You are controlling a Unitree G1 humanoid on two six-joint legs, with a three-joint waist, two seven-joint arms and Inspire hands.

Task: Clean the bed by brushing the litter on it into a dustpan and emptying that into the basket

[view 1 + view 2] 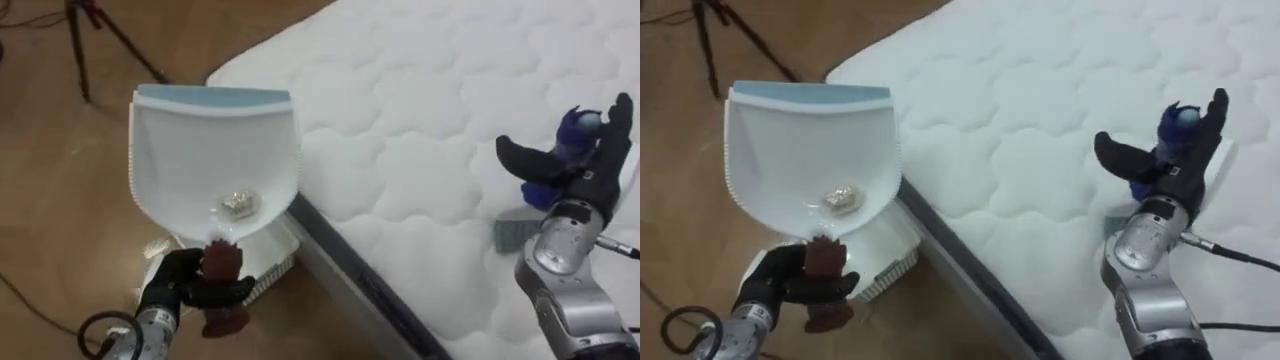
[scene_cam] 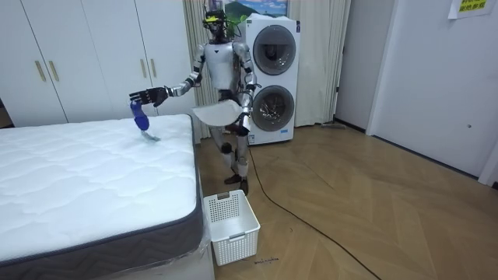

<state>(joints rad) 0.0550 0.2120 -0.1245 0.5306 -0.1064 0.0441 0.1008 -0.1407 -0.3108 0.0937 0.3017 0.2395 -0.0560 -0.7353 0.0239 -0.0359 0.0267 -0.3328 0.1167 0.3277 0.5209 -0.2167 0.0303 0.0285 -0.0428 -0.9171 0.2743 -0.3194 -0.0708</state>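
- Your robot stands at the bed (image 1: pixel 430 90) corner, washers (image 2: pixel 272 78) behind it, bed on its right side.
- Left hand (image 1: pixel 185 287): clamped round the brown handle (image 1: pixel 222 262) of the dustpan (image 1: pixel 200 150). Pan is held about level, off the mattress, out over the floor.
- Debris (image 1: pixel 239 203): one small pale crumpled scrap, lying in the pan at the handle end, not on the bed.
- Pan's long axis runs from the handle at your hand out to the blue lip, pointing away from the robot.
- Basket (image 1: pixel 272 258): on the floor beside the bed edge, partly under the pan's handle end. Lip reaches well past it.
- Right hand (image 1: pixel 600 165): open beside the blue brush (image 1: pixel 570 135), over the mattress, grey bristles (image 1: pixel 515 232) down at the quilting. Well apart from the pan.
- Mattress in view looks clear of scraps.
- Judgement: the sweep looks done; emptying the pan comes next. The left hand is the one that matters. The scrap sits at the wrong end, so you'd likely draw the pan back until the lip is over the basket, then tip lip-down.
- Risk: tip too early and the scrap drops onto the floor beyond the basket.
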